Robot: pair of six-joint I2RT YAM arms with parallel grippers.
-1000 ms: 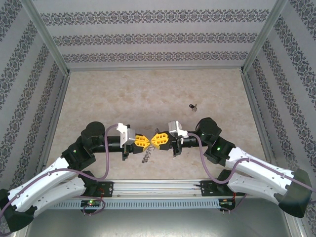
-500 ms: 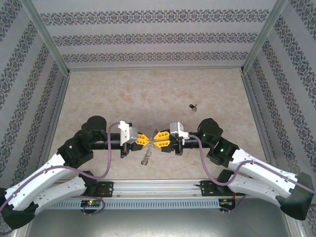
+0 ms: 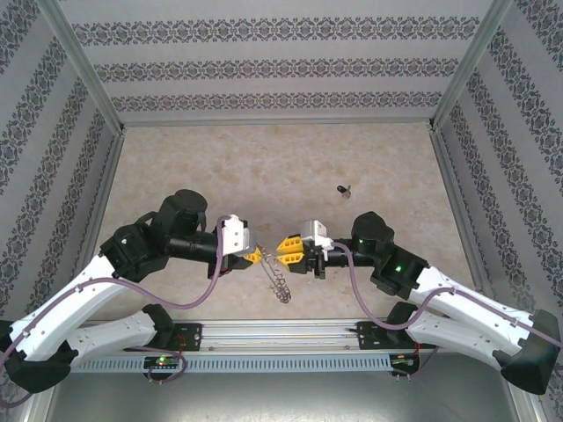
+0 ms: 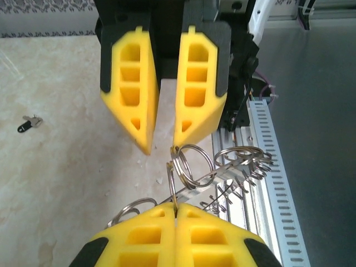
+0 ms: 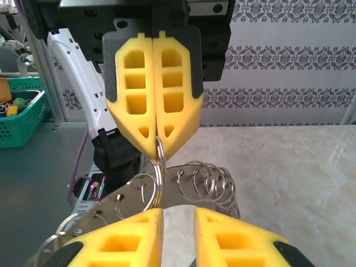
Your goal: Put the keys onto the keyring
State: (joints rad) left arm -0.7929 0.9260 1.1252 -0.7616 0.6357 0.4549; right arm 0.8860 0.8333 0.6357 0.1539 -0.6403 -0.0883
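Mid-frame, the left gripper [image 3: 257, 256] pinched one loop of the keyring [image 3: 279, 283], jaws fully closed; the ring dangled between it and the right gripper [image 3: 285, 250], its jaws slightly parted and empty.

The keyring [image 3: 278, 281] hangs between the left gripper [image 3: 260, 256] and the right gripper [image 3: 281, 249], over the table's [image 3: 220, 167] front. The key [image 3: 344, 188] lies farther back, to the right.

The top camera looks steeply down from above and behind the arm bases over the whole bench [image 3: 264, 158]. Each wrist camera sits close behind its own fingers [image 4: 139, 247], the left facing the right hand [image 4: 161, 147], the right facing the left hand [image 5: 158, 149]. All three seem to share the keyring [image 3: 279, 283], tiny from above.
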